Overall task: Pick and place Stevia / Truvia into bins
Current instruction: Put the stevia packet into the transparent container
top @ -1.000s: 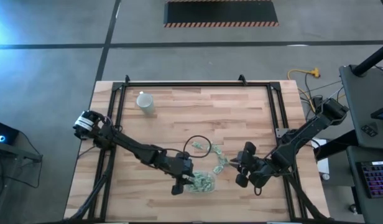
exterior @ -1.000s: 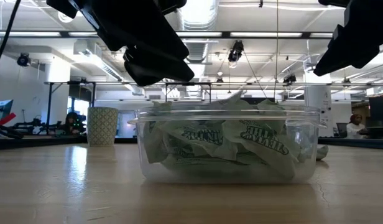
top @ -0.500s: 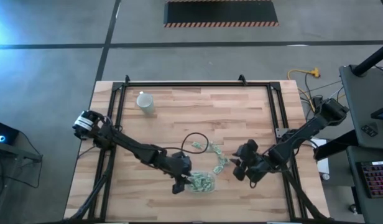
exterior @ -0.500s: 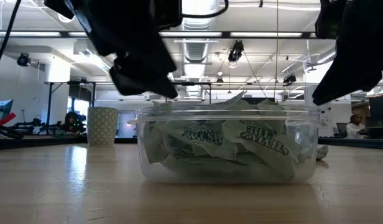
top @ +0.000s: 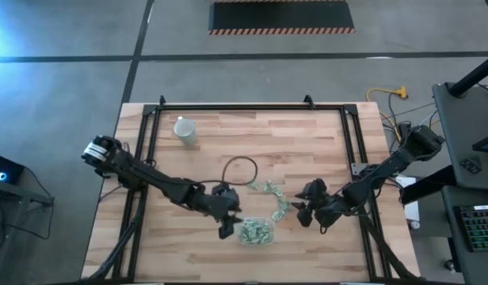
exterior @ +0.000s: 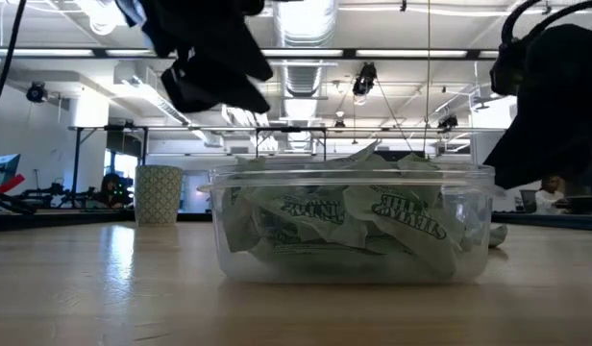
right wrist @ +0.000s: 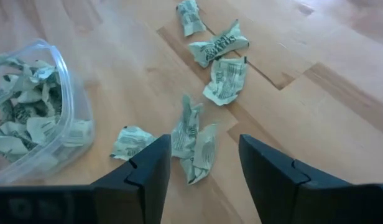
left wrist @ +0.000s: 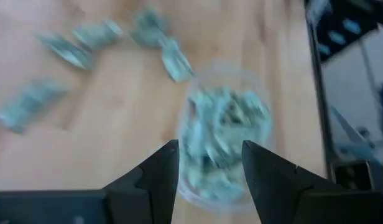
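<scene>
Paper-light, crumpled sachets [right wrist: 194, 134] near the middle of the table we judged best pinched mid-fold by our spread, empty right gripper [right wrist: 199, 163].

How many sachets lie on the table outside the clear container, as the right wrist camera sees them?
6. Far sachet, then two more; one beside the container; two overlapping. More may lie outside this picture.

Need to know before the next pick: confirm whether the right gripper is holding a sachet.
No: the right gripper is open and empty above loose sachets on the table.
</scene>
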